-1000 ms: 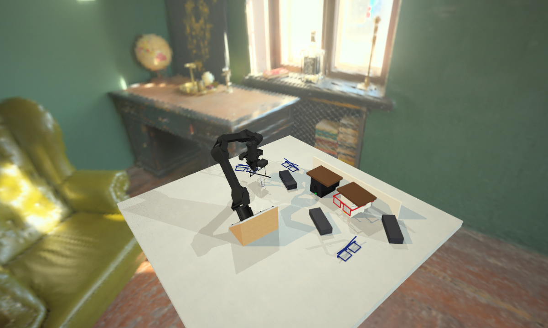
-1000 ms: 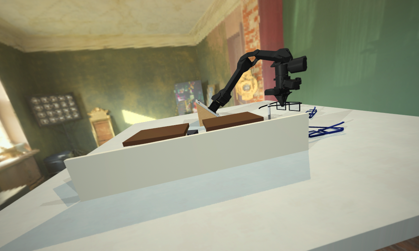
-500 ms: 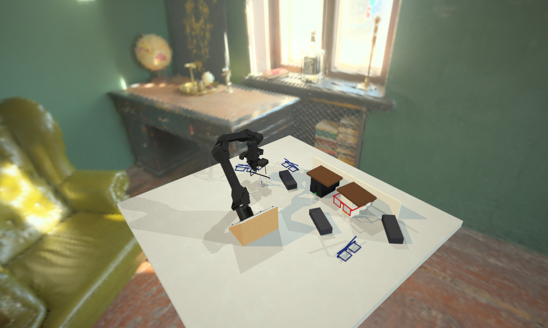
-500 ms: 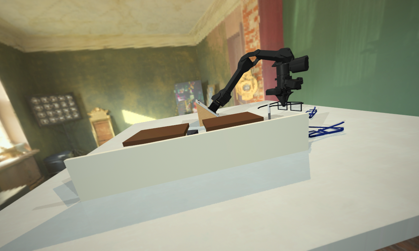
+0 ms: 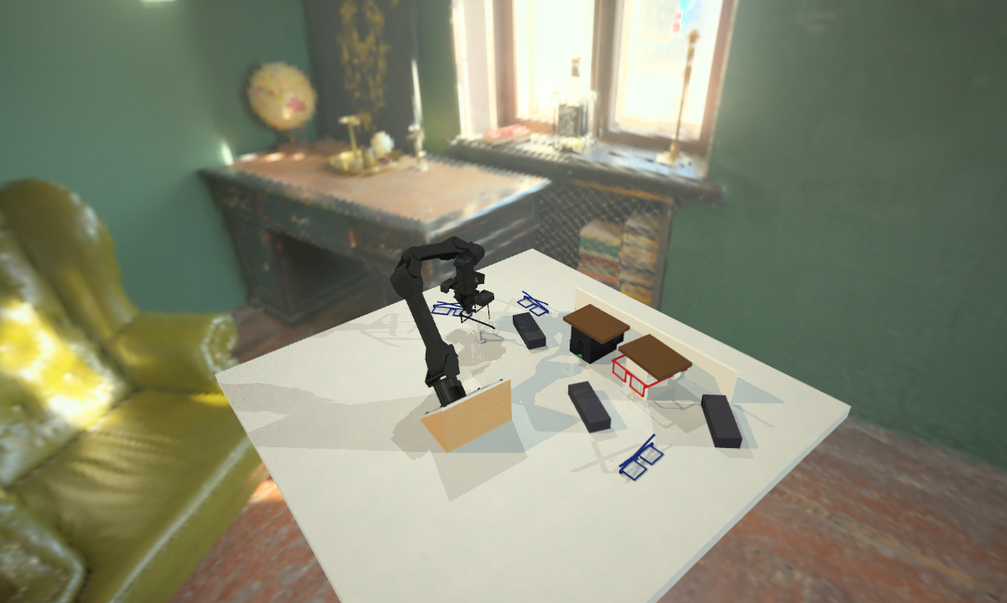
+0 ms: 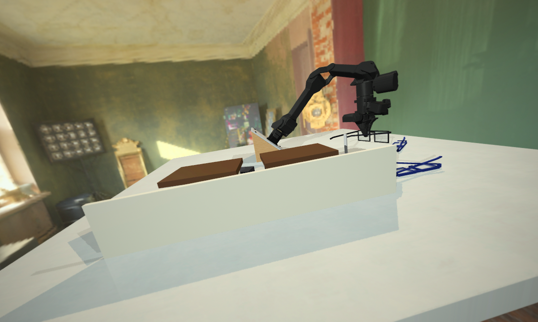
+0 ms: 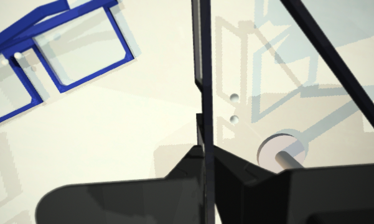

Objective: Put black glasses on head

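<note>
My gripper (image 5: 467, 308) (image 6: 365, 134) (image 7: 203, 152) is shut on the black glasses (image 5: 481, 322) (image 6: 381, 131) (image 7: 207, 65). It holds them by the front frame, raised above the table, with both temples spread out. They are beside the top of a thin post (image 5: 481, 335) (image 6: 345, 143) (image 7: 287, 159) on a round base. The black display head (image 5: 596, 347) with the green tag (image 5: 580, 356) stands well away under a brown slab (image 5: 596, 322) (image 6: 299, 154). The other head, white, wears red glasses (image 5: 630, 384). In the exterior view the wall hides both heads.
A cream wall (image 5: 705, 366) (image 6: 242, 208) stands behind the heads. A second brown slab (image 5: 654, 355) (image 6: 202, 172) covers the white head. Dark blocks (image 5: 528, 330) (image 5: 589, 407) (image 5: 720, 421) lie around the heads. Several blue glasses (image 5: 637, 452) (image 7: 96, 74) lie on the table, two near the gripper side.
</note>
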Action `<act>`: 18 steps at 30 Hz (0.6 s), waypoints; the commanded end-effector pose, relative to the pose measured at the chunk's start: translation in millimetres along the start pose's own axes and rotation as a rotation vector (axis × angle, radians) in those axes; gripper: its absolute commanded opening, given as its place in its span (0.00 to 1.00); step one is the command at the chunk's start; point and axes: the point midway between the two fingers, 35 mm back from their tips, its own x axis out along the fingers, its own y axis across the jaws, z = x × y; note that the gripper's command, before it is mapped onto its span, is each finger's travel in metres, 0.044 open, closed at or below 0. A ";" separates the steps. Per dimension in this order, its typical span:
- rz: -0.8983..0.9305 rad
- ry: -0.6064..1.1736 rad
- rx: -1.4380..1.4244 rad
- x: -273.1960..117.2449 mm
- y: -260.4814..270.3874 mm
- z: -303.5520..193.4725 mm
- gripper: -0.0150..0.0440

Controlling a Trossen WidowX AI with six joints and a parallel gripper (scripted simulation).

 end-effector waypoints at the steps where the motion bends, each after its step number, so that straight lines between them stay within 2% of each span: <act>1: -0.004 0.007 0.007 2.7 -2.1 0.2 0.25; 18: -0.004 0.007 0.007 2.7 -2.1 -3.3 0.25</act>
